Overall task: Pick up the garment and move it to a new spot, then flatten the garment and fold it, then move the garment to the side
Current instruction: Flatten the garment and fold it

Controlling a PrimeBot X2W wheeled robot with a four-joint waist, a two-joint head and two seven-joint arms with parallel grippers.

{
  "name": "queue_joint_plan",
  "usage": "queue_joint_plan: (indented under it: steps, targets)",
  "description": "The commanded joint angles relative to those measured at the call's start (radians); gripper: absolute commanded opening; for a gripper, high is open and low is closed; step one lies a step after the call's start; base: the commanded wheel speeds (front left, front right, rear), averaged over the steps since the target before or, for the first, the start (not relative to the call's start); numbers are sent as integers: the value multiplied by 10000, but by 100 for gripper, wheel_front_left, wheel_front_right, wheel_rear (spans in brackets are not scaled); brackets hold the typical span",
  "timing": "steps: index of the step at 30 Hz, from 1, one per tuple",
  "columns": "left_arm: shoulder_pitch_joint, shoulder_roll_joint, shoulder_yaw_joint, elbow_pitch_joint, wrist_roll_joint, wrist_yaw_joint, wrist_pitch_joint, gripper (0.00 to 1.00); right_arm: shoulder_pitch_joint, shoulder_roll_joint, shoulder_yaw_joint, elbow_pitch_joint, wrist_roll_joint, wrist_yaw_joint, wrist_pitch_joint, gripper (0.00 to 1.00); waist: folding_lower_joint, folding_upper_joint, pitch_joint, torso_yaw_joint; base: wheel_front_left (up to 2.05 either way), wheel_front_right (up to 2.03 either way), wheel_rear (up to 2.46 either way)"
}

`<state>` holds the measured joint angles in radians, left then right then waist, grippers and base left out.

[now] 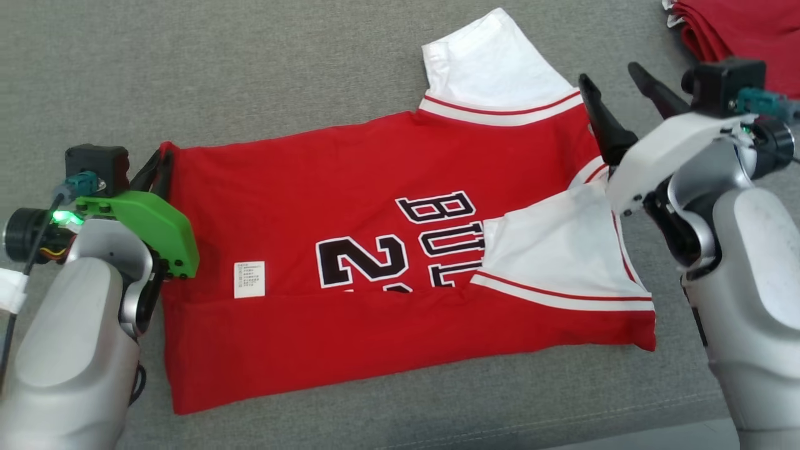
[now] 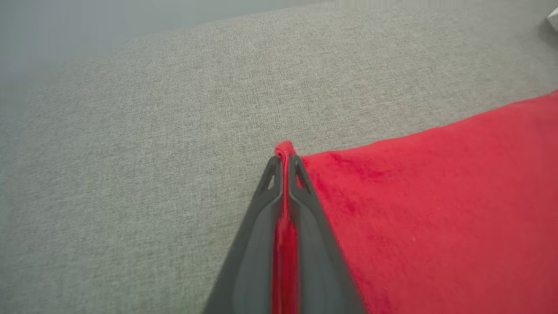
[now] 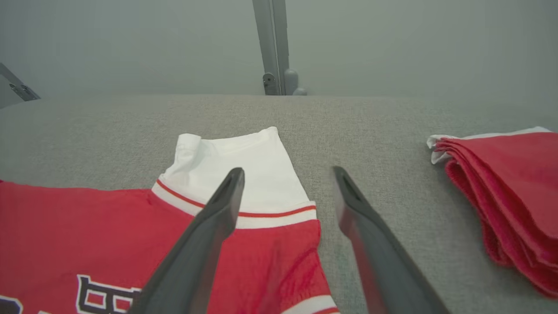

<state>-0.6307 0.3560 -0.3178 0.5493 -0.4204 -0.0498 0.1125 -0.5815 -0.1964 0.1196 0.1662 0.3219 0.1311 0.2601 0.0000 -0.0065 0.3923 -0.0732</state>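
Note:
The garment (image 1: 350, 206) is a red jersey with white sleeves and black lettering, lying on the grey surface with its near long edge and one sleeve folded over. My left gripper (image 1: 164, 164) is shut on the jersey's far hem corner at the left; in the left wrist view red cloth (image 2: 285, 152) is pinched between the fingers of that gripper (image 2: 284, 162). My right gripper (image 1: 615, 72) hovers open above the jersey's shoulder edge by the far white sleeve (image 3: 244, 165); its fingers (image 3: 226, 196) hold nothing.
A stack of folded red garments (image 3: 505, 187) lies at the far right, seen also as the red stack (image 1: 737, 31) in the head view. Grey fabric surface (image 1: 187, 75) stretches beyond the jersey. A metal post (image 3: 272, 48) stands behind the surface's far edge.

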Motion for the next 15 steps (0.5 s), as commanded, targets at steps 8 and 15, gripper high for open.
queue_joint_plan:
  steps: [8, 15]
  targets:
    - [-229, -579, -353, -786, 176, 57, -812, 0, -3187, -635, 185, 2813, -408, -8, 1038, 100, 0, 65, 764, 1379, 0, 0, 0]
    - [-539, -978, -578, -1109, 253, 90, -1157, 0, -5075, -876, 358, 4970, -794, -8, 1985, 100, 0, 65, 1436, 2080, 0, 0, 0]
